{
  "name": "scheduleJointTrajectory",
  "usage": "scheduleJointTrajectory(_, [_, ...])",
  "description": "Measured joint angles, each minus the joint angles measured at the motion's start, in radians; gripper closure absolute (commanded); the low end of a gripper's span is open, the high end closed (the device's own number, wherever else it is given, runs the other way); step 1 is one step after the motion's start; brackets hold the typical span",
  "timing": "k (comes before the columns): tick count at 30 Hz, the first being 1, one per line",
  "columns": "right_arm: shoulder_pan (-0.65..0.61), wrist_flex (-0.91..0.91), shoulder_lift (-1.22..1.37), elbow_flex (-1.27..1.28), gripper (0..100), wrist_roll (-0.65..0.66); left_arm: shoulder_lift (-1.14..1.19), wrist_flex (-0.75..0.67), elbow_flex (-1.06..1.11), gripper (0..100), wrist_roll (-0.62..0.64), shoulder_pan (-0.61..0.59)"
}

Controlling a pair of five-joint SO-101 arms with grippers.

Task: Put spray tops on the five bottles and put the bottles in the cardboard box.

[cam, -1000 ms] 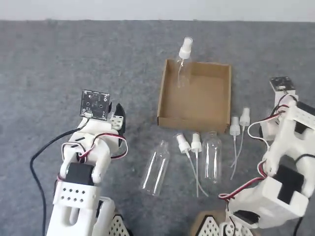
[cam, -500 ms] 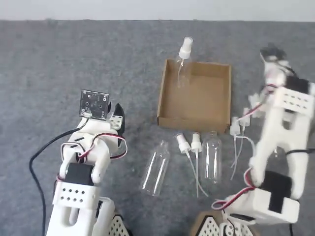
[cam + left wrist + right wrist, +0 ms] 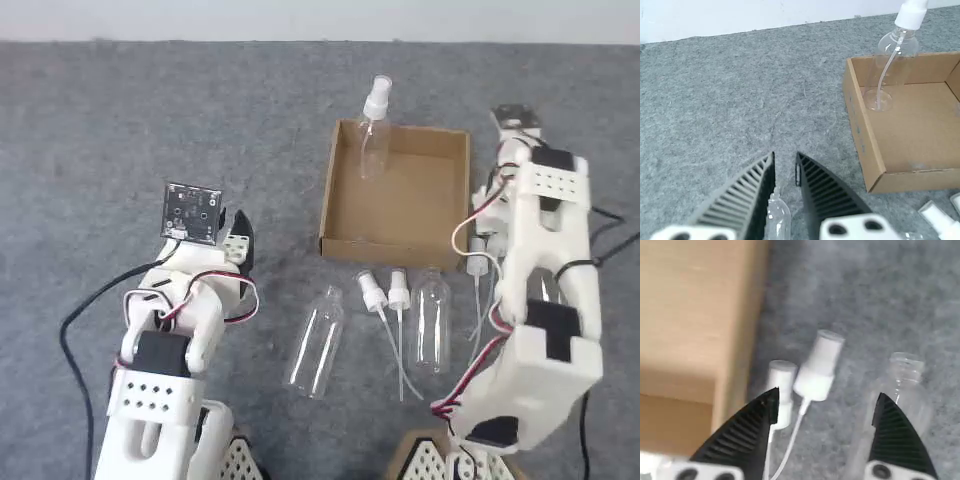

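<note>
A cardboard box lies at the table's middle back, and one clear bottle with a white spray top stands in its far left corner. Two topless bottles lie in front of the box with two spray tops between them. My right arm hangs over two more spray tops beside the box's right wall. My right gripper is open above them, next to a bottle neck. My left gripper is slightly open, left of the box, above a bottle.
Grey felt covers the table. Wide free room lies at the back left and left of the box. The left arm's base stands at the front left. Thin dip tubes trail from the loose spray tops toward the front.
My right arm has swung from the far right in toward the box and now hangs over the two spray tops by its right wall. The left arm has not moved.
</note>
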Motion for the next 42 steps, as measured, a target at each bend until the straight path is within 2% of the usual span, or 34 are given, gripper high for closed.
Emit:
scheduleJointTrajectory(9, [0.005, -0.037, 0.104, -0.015, 76.4, 0.0, 0.0, 0.0, 0.0, 94, 0.0, -0.003])
scheduleJointTrajectory(15, [0.005, -0.054, 0.14, -0.018, 93.7, 0.0, 0.0, 0.0, 0.0, 94, 0.0, -0.002])
scheduleJointTrajectory(20, [0.006, -0.052, 0.141, -0.038, 94.6, 0.0, 0.0, 0.0, 0.0, 94, 0.0, 0.0])
scheduleJointTrajectory(30, [-0.005, 0.207, -0.06, -0.279, 94.6, -0.055, 0.0, 0.0, 0.0, 94, 0.0, -0.002])
scheduleJointTrajectory(35, [-0.133, 0.307, -0.172, -0.311, 94.6, -0.104, 0.0, 0.0, 0.0, 94, 0.0, -0.009])
scheduleJointTrajectory(42, [-0.457, 0.324, -0.236, -0.311, 94.6, -0.256, 0.0, 0.0, 0.0, 94, 0.0, -0.087])
